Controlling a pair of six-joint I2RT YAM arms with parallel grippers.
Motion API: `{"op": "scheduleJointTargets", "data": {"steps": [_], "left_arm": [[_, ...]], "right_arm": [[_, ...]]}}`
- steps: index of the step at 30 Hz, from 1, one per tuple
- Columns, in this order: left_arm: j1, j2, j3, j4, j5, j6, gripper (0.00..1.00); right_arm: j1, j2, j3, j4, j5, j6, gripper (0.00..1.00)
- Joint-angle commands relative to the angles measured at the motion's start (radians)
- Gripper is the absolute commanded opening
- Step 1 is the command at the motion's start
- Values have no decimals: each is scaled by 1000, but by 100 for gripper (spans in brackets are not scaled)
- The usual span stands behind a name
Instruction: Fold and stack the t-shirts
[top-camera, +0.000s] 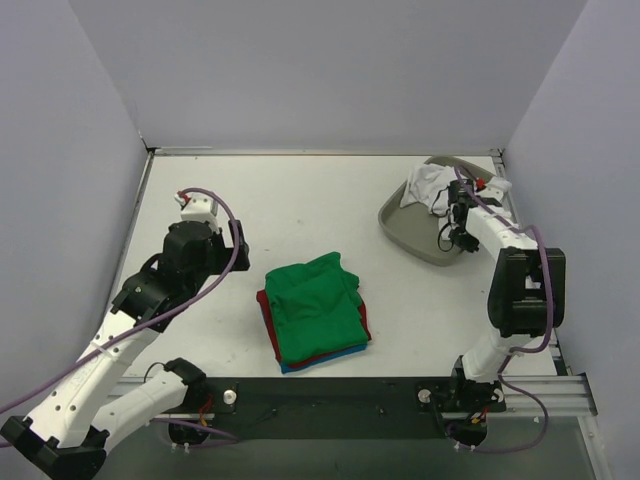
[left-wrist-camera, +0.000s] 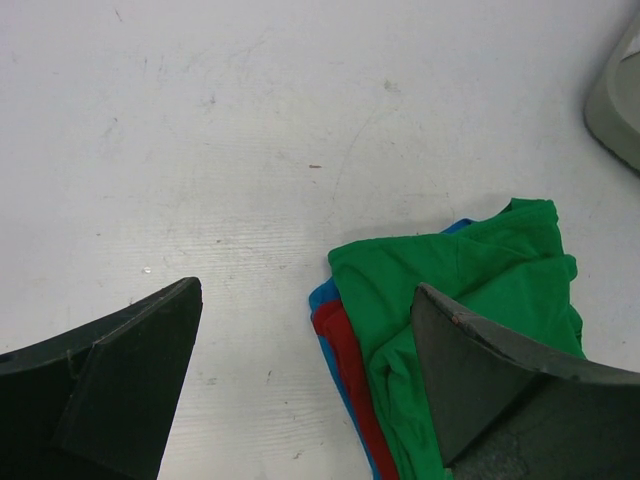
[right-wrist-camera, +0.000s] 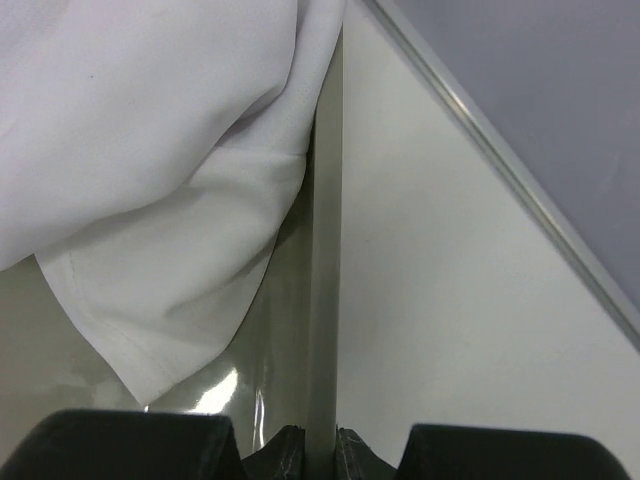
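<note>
**Pinch lands on hard plastic, not cloth**

At the far right of the table (left-wrist-camera: 200, 130), the right gripper (right-wrist-camera: 322, 462) is nearly closed. Its 2 fingers pinch the thin rim of the grey tray (right-wrist-camera: 325, 250). The white shirt (right-wrist-camera: 150, 160) lies crumpled inside the tray, just beside that rim. One hemmed corner hangs down toward the fingers, but no cloth appears to sit between them.

The left gripper (left-wrist-camera: 305, 380) hangs wide open over bare table and holds nothing. It is just beside the stack of 3 folded shirts: the green shirt (left-wrist-camera: 470, 290) on top, the red shirt (left-wrist-camera: 340, 345) under it and the blue shirt (left-wrist-camera: 322, 298) at the bottom. The stack sits near the middle of the table, well apart from the tray.

The main risk is a lift from this grip. The tray would probably rise with the arm instead of the shirt. It could then tilt and spill the shirt in a heap, or slip out of the narrow pinch and drop. Letting go and aiming again at the cloth looks safer.

A smaller risk is on the left side. A low sweep of the open fingers could snag the green shirt and pull the stack out of line.
</note>
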Motion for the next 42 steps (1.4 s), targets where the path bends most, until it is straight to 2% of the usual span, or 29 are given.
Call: {"op": "scheduleJointTargets", "data": {"steps": [1,5,6,11,12,17,20,23,26,28,29,34,42], "left_arm": [[7,-13,-14,39,26,15,95],[8,-9,-22,43,55,18,95],[8,-12,-25,43,57,18,95],[8,-26,-33,49,65,28,95],[8,-27,-31,49,63,28,95],[8,-27,-34,46,62,29,95],[8,-27,-36,47,60,28,95],[10,-24,-37,50,58,31,95],[18,-19,-37,53,65,31,95],[22,-13,-36,53,69,31,95],[24,-15,-37,56,72,31,95],[34,-4,-36,59,83,31,95],[42,-10,-42,62,97,29,95]], "right_arm": [[-28,27,26,-110,106,-140,0],[-62,47,26,-110,92,-141,0],[-60,50,23,-110,97,-140,8],[-60,48,0,-110,101,-129,22],[-62,50,-3,-110,104,-129,31],[-60,15,-8,-114,140,-108,54],[-57,-44,-3,-119,146,-98,60],[-14,-128,25,-136,152,-103,62],[93,-198,90,-140,140,-132,64],[186,-196,158,-168,105,-141,64],[213,-188,222,-176,36,-140,64],[325,-70,353,-177,-115,-120,64],[368,177,499,-101,-253,-152,64]]}}
